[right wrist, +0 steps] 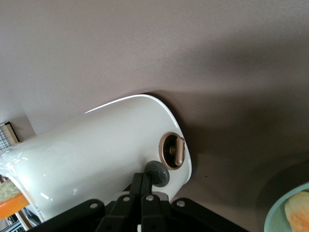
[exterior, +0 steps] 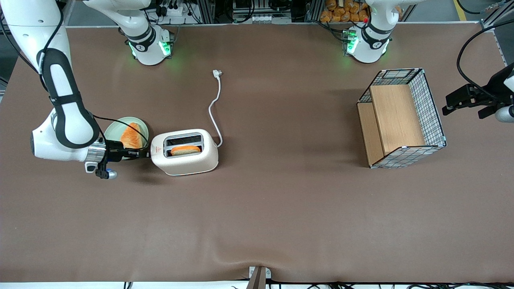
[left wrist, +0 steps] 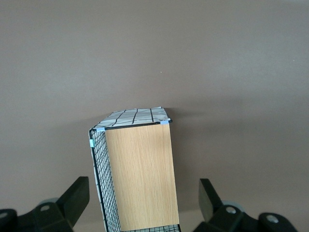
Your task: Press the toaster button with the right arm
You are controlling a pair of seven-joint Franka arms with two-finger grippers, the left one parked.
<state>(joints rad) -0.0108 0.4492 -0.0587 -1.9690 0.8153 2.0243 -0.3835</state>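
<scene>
The cream-white toaster stands on the brown table with a slice of toast in the slot nearer the front camera. The right arm's gripper reaches slanting down to the toaster's end face, on the side toward the working arm's end. In the right wrist view the gripper is shut with nothing between its fingers. Its tips rest against the small grey round button on the toaster. A brown dial sits just beside the button.
A pale green plate with a piece of bread lies beside the gripper, farther from the front camera; its rim shows in the right wrist view. The white power cord trails away from the toaster. A wire-and-wood basket lies toward the parked arm's end.
</scene>
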